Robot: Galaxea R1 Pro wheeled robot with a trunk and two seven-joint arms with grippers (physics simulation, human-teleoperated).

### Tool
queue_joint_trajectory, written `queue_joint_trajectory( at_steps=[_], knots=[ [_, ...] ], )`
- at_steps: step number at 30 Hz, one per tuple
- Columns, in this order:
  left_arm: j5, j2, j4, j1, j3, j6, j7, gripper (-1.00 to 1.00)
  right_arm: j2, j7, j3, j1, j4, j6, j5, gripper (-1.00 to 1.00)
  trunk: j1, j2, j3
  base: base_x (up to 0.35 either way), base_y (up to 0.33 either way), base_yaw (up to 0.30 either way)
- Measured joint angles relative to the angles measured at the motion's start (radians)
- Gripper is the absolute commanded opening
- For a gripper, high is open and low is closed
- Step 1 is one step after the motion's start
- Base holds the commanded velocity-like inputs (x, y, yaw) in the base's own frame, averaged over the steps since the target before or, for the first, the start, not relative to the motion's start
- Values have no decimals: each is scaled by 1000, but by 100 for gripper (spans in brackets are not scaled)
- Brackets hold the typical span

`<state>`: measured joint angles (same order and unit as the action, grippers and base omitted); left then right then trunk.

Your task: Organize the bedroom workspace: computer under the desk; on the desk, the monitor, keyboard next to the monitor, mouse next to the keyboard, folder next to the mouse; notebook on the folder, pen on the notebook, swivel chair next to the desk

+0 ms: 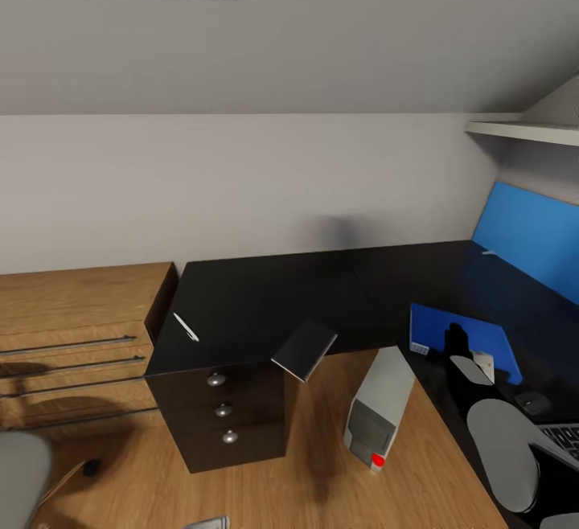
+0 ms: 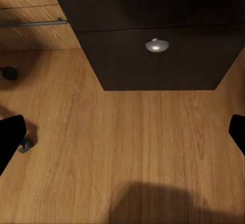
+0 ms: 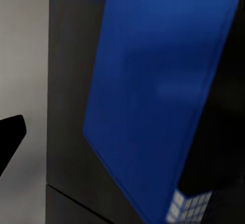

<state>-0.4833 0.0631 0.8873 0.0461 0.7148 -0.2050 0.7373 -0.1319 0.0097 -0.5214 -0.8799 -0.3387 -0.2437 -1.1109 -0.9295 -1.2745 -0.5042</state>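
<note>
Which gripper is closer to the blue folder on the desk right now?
Right. The right gripper hangs just over the blue folder on the desk. The left gripper points down at the wood floor by the drawer unit, well away from it.

Legible text: none. Folder (image 1: 462,338) has a small white label at one corner, print too blurred to read.

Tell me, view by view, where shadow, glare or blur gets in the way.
Head view: the black desk swallows detail, with a soft shadow on the wall behind; the pen stands out white. Left wrist view: sharp, a broad shadow on the wooden floor. Right wrist view: the blue folder is close and blurred.
</note>
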Motion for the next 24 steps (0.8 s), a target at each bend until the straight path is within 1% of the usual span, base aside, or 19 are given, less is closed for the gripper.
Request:
queue_joint_trajectory(
  at_steps=[18, 24],
  knots=[
    [0, 0, 0, 0, 0, 0, 0, 100, 2, 0, 2, 0, -2, 0, 0, 100, 0, 0, 0, -16, 0, 0],
    [-1, 1, -1, 0, 0, 1, 0, 100, 3, 1, 17, 0, -3, 0, 1, 100, 0, 0, 0, 0, 0, 0]
  ],
)
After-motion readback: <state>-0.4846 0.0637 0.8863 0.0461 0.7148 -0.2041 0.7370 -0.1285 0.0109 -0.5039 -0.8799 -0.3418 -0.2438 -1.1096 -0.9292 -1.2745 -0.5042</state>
